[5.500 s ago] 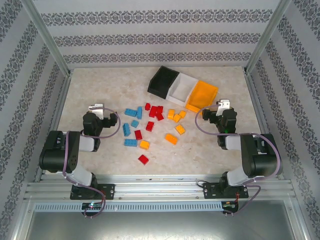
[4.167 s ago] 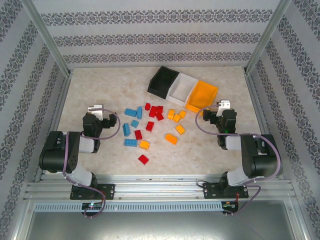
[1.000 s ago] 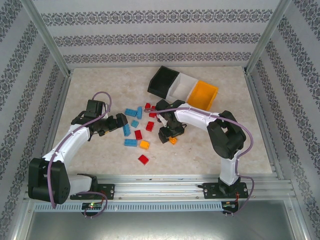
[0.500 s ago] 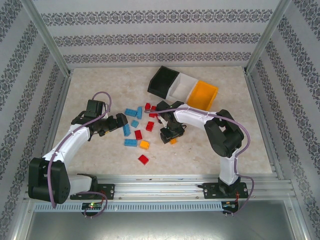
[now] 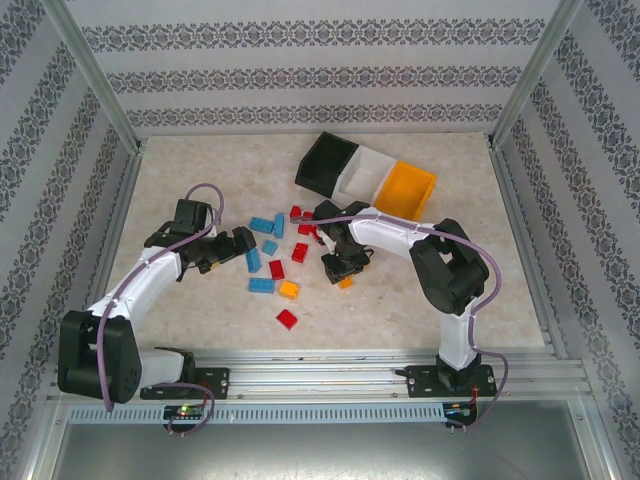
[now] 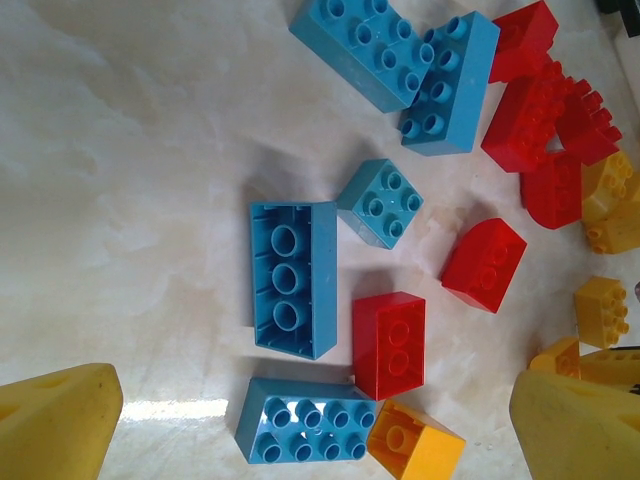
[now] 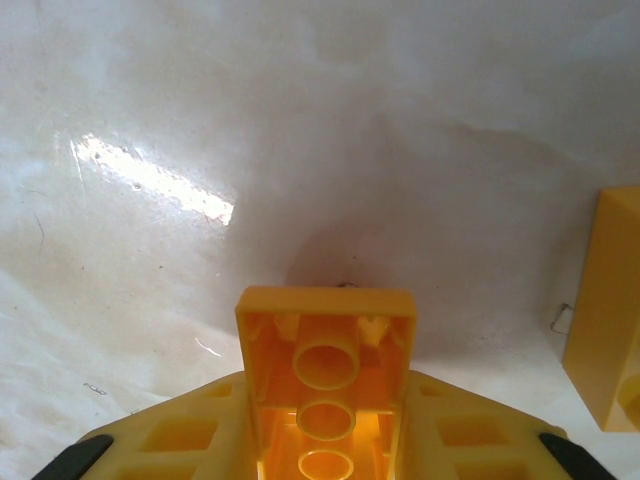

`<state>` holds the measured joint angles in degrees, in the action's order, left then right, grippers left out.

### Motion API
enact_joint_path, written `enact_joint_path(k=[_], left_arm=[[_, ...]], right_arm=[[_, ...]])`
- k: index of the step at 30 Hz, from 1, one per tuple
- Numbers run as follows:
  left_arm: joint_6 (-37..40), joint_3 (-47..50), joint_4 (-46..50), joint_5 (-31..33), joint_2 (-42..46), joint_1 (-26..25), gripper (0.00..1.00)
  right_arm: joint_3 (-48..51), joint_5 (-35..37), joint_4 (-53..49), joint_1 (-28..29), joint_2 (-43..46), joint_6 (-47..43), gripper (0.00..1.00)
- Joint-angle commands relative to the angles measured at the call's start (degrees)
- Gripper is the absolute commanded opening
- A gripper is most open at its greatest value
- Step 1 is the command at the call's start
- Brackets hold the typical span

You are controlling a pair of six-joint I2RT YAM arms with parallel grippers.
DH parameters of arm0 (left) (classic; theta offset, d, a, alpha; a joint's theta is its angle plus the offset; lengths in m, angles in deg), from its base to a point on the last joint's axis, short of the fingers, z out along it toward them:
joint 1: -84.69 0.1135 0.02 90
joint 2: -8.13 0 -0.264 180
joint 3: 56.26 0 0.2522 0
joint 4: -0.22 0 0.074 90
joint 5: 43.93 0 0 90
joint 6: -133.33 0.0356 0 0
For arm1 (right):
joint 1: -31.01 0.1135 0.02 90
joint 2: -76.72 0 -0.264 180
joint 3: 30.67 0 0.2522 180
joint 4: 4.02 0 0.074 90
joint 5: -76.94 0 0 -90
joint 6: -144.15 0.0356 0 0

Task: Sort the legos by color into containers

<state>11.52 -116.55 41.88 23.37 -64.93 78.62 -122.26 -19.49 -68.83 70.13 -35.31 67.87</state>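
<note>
Pale marbled table (image 5: 200,170): blue, red, orange-yellow legos (image 5: 262,285) scattered mid-surface, black, white, orange bins (image 5: 366,178) side by side behind.

No legible text, labels or numbers anywhere.

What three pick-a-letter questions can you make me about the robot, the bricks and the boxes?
1. Which open rectangular plastic bin stands in the middle of the row? A the black bin; B the white bin; C the orange bin.
2. What colour is the studded plastic brick between the jaws of the right gripper? A red; B light blue; C orange-yellow.
3. How do the jaws of the left gripper stand? A wide open; B shut on a red brick; C shut on a blue brick.

1 B: the white bin has a neighbour on each side.
2 C: the right wrist view shows that brick orange-yellow, pressed from both sides.
3 A: its yellow fingertips stand far apart, gripping nothing.
</note>
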Motion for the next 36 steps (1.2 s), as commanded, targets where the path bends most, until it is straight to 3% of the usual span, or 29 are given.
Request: enact_joint_path(k=[1, 9, 15, 23, 29, 36], left_arm=[[0.1, -1.3, -0.4, -0.9, -0.6, -0.5, 1.0], [0.5, -2.2, -0.7, -1.2, -1.9, -0.6, 1.0], [-0.4, -2.7, -1.7, -2.1, -3.4, -0.5, 1.0], [-0.3, -2.5, -2.0, -4.2, -3.7, -0.6, 1.0], [-1.7, -1.1, -6.0, -11.1, -4.8, -1.4, 1.0], [-1.1, -1.4, -7.8, -16.8, -8.2, -4.7, 1.0]], right_arm=[[-0.4, 0.8, -1.3, -0.9, 1.2, 0.8, 0.31], [-5.8, -3.1, -4.3, -7.2, 8.8, 2.6, 0.31], [-12.1, -7.4, -4.5, -20.2, 12.9, 8.6, 0.31], [-17.8, -8.9, -3.0, -35.9, 8.9, 22.1, 0.3], [-23.0, -10.0, -2.2, -39.4, 1.9, 26.0, 0.3], [-31.1, -10.3, -3.8, -39.0, -6.8, 26.2, 0.3]])
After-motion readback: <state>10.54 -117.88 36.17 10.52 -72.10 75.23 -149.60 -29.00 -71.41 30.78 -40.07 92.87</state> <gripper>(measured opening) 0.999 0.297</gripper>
